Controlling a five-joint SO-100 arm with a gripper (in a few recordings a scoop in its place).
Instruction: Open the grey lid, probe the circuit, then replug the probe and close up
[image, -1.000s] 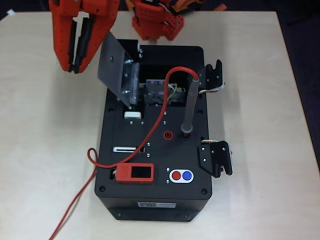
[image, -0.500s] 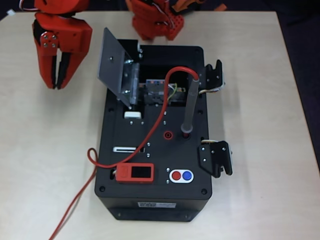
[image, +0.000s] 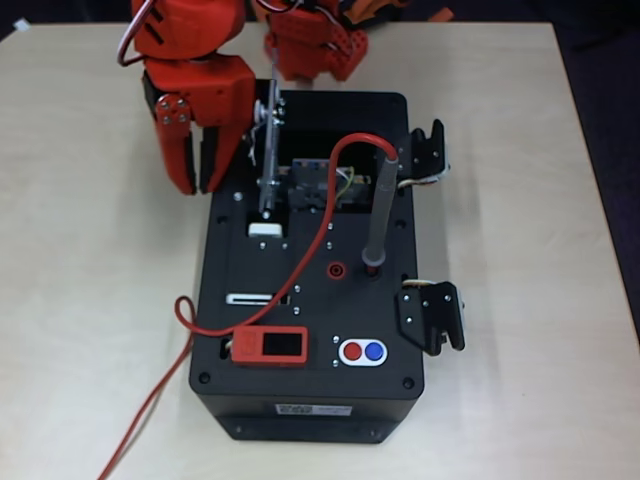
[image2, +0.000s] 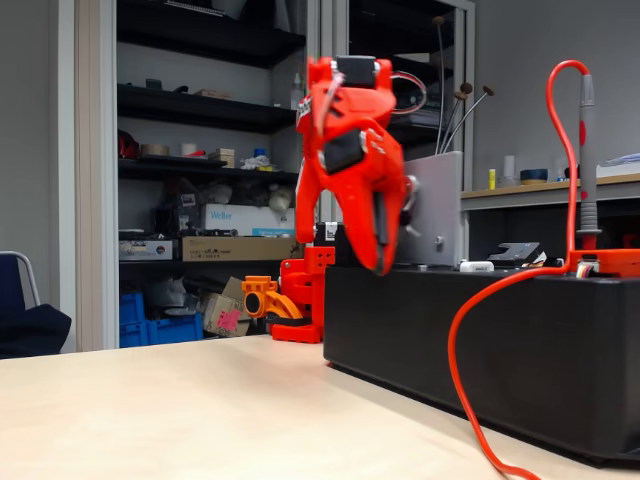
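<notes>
The grey lid (image: 268, 150) (image2: 440, 210) stands almost upright on its hinge at the back left of the black box (image: 300, 400) (image2: 480, 340), seen edge-on from overhead. My red gripper (image: 199, 187) (image2: 384, 262) hangs right beside the lid's outer face, fingers pointing down and close together with nothing between them. Whether it touches the lid is unclear. The probe (image: 378, 215) (image2: 587, 160) stands upright in a socket on the box's top. Its red cable (image: 310, 250) (image2: 460, 330) loops across the box and off to the table.
On the box top are a white tab (image: 265, 230), a red round socket (image: 337, 269), an orange-red display module (image: 270, 346) and a red and blue button pair (image: 362, 351). Two black clamps (image: 432, 315) jut from its right side. The arm's base (image: 315, 45) sits behind.
My gripper has swung right from over the table's left side to the lid. The lid has gone from leaning open to the left to standing nearly upright.
</notes>
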